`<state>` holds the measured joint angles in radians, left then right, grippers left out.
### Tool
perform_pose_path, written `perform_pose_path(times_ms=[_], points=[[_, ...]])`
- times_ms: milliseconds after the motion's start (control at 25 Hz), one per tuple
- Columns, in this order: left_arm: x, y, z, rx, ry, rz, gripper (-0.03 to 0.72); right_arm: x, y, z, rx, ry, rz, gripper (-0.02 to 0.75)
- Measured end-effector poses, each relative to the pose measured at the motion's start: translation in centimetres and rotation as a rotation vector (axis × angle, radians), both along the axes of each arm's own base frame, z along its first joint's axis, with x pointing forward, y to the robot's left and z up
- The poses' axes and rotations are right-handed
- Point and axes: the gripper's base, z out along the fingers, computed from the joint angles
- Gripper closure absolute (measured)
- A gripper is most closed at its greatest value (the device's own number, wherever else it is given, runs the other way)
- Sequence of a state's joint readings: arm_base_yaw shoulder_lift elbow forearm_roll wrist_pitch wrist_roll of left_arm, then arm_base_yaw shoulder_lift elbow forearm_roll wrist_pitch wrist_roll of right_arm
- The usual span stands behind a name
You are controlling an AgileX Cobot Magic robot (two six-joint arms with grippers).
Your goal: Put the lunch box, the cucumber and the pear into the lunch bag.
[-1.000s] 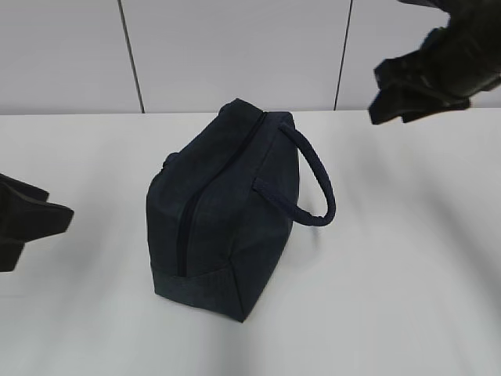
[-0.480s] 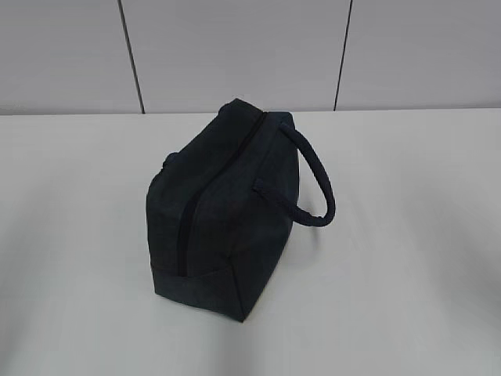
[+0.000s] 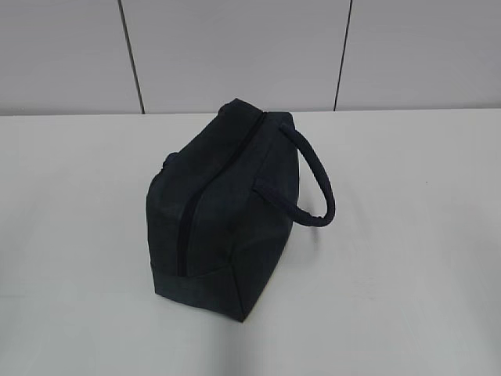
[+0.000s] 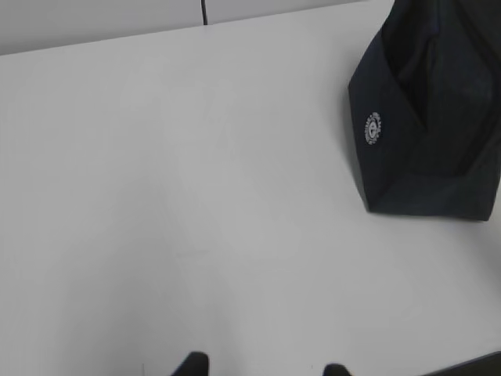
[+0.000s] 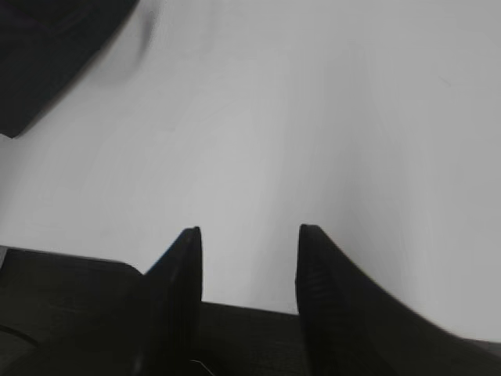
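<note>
While both grippers, the right gripper (image 5: 246, 235) and left gripper (image 4: 262, 366), hang spread and empty, the zipped lunch bag (image 3: 223, 211) sits well ahead, risking tipping if either snags its handle (image 3: 317, 176).

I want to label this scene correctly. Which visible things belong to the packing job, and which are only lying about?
For the job:
- lunch bag, zipper closed
- left tool, open and empty
- right tool, open and empty

Only lying about:
- nothing loose; only the white table and the wall

No lunch box, cucumber or pear is in view.
</note>
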<state>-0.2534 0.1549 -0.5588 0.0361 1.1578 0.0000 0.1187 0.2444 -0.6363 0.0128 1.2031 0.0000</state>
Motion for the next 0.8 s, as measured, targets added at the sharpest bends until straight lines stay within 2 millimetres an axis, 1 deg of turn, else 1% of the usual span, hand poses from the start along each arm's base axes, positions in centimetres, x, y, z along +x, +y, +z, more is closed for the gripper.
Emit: perform_pose_path(times_ms=[80, 200, 280, 360, 400, 560, 800], points=[[-0.4, 0.1, -0.2, -0.015, -0.041, 0.004, 0.416, -1.8, -0.2, -0.3, -0.004, -0.04, 0.003, 0.421], [-0.9, 0.2, -0.5, -0.028, -0.087, 0.005, 0.418, -3.5, -0.5, -1.0, -0.02, -0.117, 0.012, 0.421], [-1.2, 0.3, -0.5, -0.035, -0.114, 0.006, 0.418, -4.0, -0.7, -1.9, -0.045, -0.142, 0.021, 0.421], [-1.5, 0.4, -0.5, -0.04, -0.134, 0.006, 0.418, -3.7, -0.7, -3.0, -0.07, -0.118, 0.029, 0.421], [-1.6, 0.4, -0.5, -0.042, -0.141, 0.006, 0.418, -3.6, -0.7, -3.2, -0.075, -0.118, 0.029, 0.421], [-1.7, 0.5, -0.5, -0.043, -0.145, 0.008, 0.418, -2.8, -0.7, -3.6, -0.07, -0.163, 0.02, 0.421], [-1.7, 0.5, -0.5, -0.043, -0.145, 0.008, 0.418, -2.6, -0.9, -3.6, -0.063, -0.172, -0.015, 0.433]])
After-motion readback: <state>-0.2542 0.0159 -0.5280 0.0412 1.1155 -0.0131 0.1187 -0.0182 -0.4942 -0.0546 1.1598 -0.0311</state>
